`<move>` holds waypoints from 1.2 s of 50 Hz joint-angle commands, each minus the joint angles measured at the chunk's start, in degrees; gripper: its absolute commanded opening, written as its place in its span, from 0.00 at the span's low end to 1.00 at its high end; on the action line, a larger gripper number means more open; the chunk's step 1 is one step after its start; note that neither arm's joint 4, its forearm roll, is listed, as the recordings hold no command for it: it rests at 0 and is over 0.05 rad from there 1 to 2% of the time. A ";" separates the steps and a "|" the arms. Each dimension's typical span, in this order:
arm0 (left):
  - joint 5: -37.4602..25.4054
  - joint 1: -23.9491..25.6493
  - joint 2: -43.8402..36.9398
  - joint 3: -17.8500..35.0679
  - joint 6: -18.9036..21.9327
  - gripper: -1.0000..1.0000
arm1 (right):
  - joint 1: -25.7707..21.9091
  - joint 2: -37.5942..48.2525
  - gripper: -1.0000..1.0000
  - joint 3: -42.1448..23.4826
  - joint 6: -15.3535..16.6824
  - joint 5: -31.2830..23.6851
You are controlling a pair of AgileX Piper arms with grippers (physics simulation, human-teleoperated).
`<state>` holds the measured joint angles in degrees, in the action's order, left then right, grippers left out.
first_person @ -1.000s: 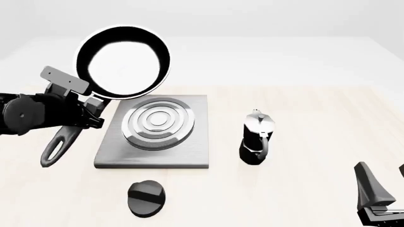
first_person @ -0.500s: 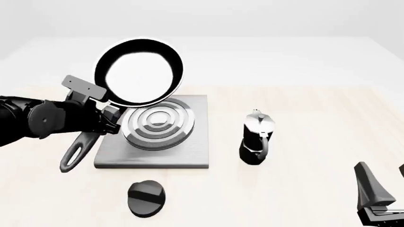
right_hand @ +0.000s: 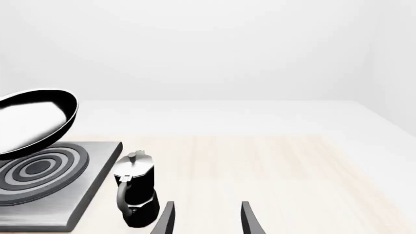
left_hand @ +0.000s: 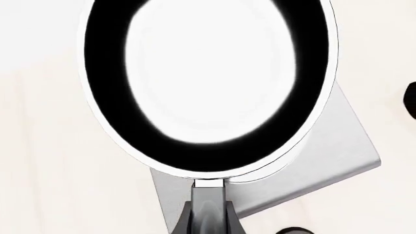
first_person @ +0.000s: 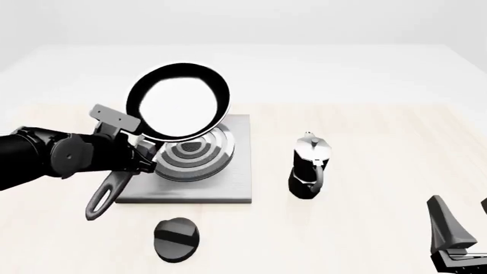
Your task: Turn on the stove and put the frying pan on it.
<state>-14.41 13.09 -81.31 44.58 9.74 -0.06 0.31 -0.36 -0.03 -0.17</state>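
So the left gripper (first_person: pixel 129 149) pinches the frying pan (first_person: pixel 179 101) by its handle, tilted above the stove (first_person: pixel 228 177) just ahead, unplaced, with the knob (first_person: pixel 175 240) seemingly already turned.

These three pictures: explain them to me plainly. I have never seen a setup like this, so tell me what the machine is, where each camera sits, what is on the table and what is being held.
It is a simulated robot with two arms at a table. The front view looks down from behind the arms. The other two come from cameras mounted just behind each gripper.

On the table lie a flat grey stove with silver rings, its separate black knob, and a moka pot.

The left gripper is shut on the handle of the frying pan, holding it tilted in the air above the stove. The right gripper waits low at the table's near right, open and empty.
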 commanded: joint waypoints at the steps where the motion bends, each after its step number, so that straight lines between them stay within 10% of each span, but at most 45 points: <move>1: 1.19 1.29 -0.34 -0.15 -0.62 0.00 | 0.01 -0.01 1.00 0.00 0.00 0.00; 60: 7.36 3.23 -6.99 -4.31 -2.67 0.00 | -0.01 -0.01 1.00 0.00 0.01 0.00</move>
<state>-8.57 16.47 -87.56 39.59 6.57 -0.06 0.31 -0.36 -0.03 -0.16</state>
